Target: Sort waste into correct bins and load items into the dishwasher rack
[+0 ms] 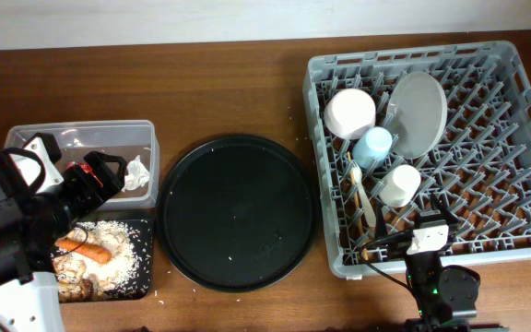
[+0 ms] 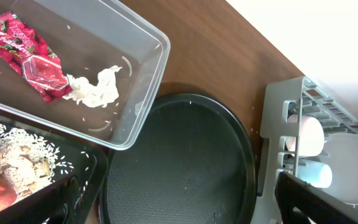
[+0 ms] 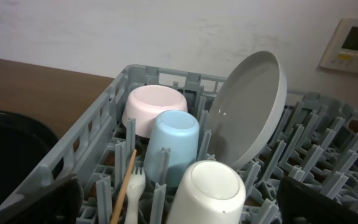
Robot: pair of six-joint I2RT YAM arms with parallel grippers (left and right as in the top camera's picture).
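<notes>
Left gripper [image 2: 179, 199]: fingers spread wide, nothing between them, hovering over the two bins.

Clear tub [image 2: 145, 104]: held the red wrapper [image 2: 33, 59], with the white tissue [image 2: 95, 90] touching it at its 4 o'clock end.

Shallow black tray [image 1: 146, 277], at 6 o'clock of the tub: held the rice scraps [image 1: 123, 244], with the carrot [image 1: 88, 250] lying on them, long axis about 10 to 4 o'clock.

Round black tray [image 1: 238, 212]: between the bins and the rack.

Dishwasher rack [image 1: 316, 166], at 3 o'clock of the round tray: the white bowl [image 1: 350, 112], blue cup [image 1: 373, 148], grey-green plate [image 1: 419, 111] leaning on edge, and white cup [image 1: 400, 184] were grouped in its left half. The fork [image 3: 137, 185] and chopsticks [image 3: 124, 186] stood beside them.

Right gripper [image 3: 185, 205]: fingers wide apart, holding nothing, at the rack's 6 o'clock wall.

Assessment: sorting and loading appeared complete. If anything needs resetting, it is the chopsticks. They lay at roughly 10 o'clock from the right gripper, long axis running 12 to 6 o'clock, and the right arm is clearly the nearer.
</notes>
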